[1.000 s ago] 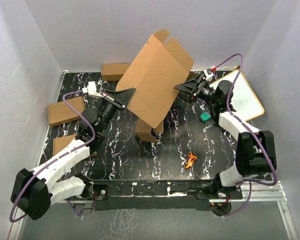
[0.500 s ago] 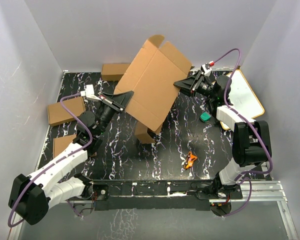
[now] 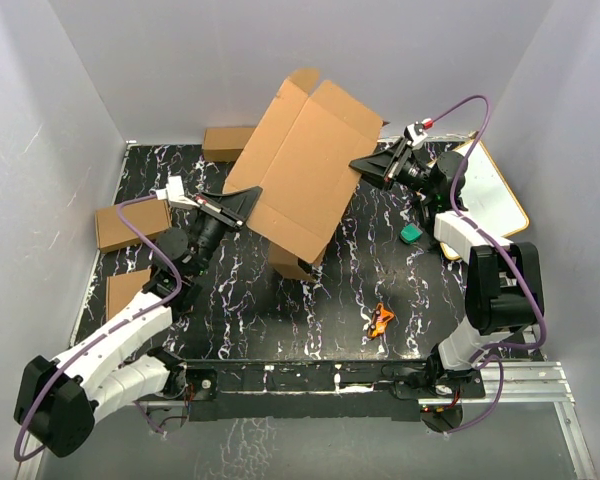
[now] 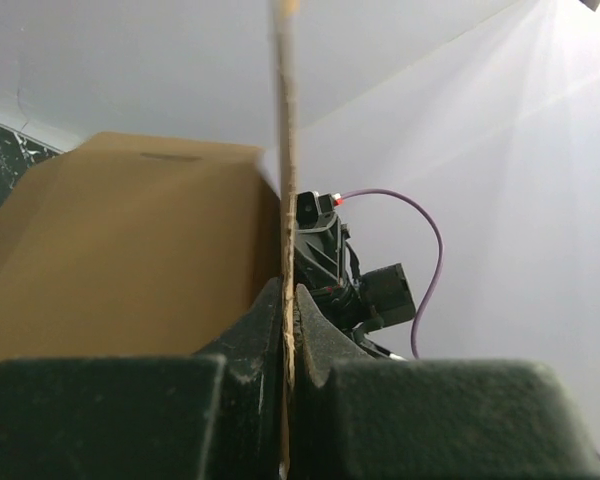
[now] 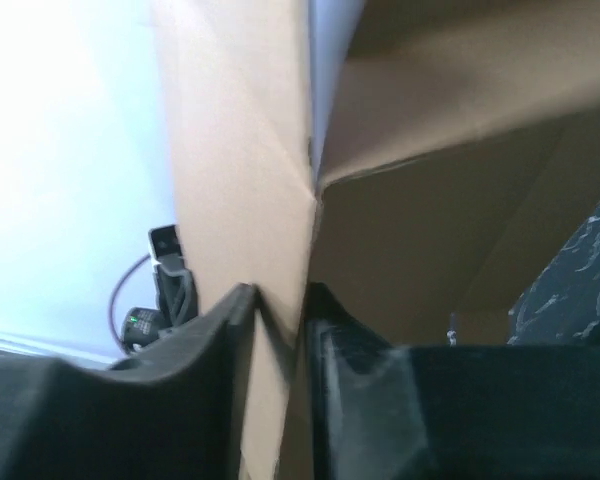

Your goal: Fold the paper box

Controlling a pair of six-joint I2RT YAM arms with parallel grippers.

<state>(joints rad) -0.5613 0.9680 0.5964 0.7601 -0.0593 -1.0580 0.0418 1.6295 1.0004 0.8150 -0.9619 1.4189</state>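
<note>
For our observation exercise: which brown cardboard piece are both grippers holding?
The paper box, the largest sheet, tilted up, pinched by the left gripper and right gripper; the smaller boxes lie flat, untouched.

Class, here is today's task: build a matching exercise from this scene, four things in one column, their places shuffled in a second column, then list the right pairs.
Things: 1 paper box; 2 orange item; 3 green item; 4 white board.
Places: A far right edge of the scene; B pinched by left gripper and right gripper; C front of the table; D between orange item and white board.
Pairs: 1-B, 2-C, 3-D, 4-A.
</note>
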